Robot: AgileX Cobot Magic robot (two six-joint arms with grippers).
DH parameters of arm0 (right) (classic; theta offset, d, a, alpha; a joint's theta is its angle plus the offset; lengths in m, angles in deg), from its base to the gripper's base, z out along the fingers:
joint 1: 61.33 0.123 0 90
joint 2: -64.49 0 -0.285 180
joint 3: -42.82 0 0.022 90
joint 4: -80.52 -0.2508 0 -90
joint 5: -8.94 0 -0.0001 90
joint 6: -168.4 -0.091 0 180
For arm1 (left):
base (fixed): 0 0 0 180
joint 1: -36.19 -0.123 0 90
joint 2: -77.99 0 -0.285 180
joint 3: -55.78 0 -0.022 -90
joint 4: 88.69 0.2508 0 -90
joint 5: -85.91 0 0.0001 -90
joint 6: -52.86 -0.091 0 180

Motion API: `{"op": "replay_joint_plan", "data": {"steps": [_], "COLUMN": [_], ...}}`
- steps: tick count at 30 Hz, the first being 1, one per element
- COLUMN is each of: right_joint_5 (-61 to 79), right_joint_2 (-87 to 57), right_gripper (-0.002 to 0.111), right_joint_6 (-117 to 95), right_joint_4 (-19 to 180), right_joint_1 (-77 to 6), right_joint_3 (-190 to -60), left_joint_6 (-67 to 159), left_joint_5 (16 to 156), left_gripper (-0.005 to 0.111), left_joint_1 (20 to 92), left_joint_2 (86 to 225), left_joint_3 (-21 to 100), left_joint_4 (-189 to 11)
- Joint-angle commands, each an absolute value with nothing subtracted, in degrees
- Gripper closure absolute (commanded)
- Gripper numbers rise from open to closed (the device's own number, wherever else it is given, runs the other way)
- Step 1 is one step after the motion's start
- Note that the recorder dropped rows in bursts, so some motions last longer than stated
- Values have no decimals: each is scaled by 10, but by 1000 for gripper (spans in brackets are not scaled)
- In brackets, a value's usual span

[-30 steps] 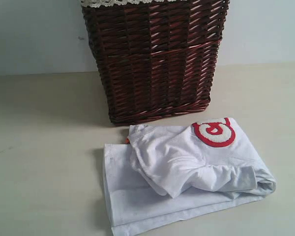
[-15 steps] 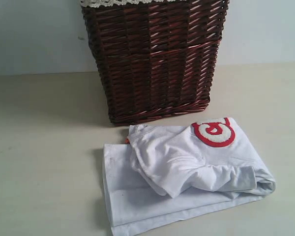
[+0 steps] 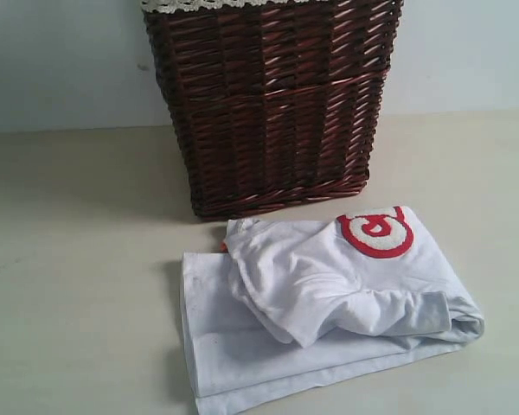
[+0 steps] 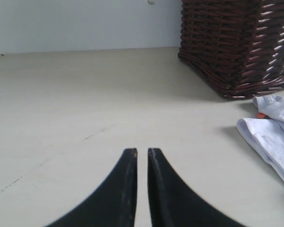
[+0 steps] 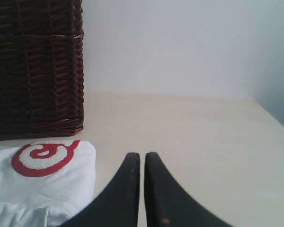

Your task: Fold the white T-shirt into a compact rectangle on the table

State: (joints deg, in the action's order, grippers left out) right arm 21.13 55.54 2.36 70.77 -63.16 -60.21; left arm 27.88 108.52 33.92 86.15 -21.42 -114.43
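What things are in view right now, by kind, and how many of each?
white T-shirt: 1
wicker basket: 1
robot hands: 2, the left hand slightly open and the right hand shut, both empty
Total: 4

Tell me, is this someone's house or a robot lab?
Most likely a robot practice room set up for laundry: a bare beige table in front of a blank white wall, with only a wicker basket and a partly folded white T-shirt on it.
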Motion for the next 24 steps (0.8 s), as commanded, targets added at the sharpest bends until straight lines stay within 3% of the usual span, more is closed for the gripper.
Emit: {"op": "replay_joint_plan", "data": {"steps": [1, 13, 17, 24], "right_joint_5": [231, 231, 232, 232], "right_joint_2": [567, 567, 567, 567], "right_gripper": [102, 102, 102, 102], "right_joint_6": [18, 18, 18, 18], "right_joint_4": [740, 718, 719, 719], "right_joint_1": [-634, -634, -634, -634], "right_joint_3": [-600, -600, -600, -600], "left_joint_6": [278, 278, 273, 159], "left_joint_5": [1082, 1056, 1063, 1291], "left_gripper": [96, 96, 96, 96], "left_joint_1": [340, 340, 340, 340], "left_joint_2": [858, 883, 1207, 1492], "left_joint_3": [-214, -214, -114, 90], "left_joint_4": [-1144, -1142, -1194, -1193]}}
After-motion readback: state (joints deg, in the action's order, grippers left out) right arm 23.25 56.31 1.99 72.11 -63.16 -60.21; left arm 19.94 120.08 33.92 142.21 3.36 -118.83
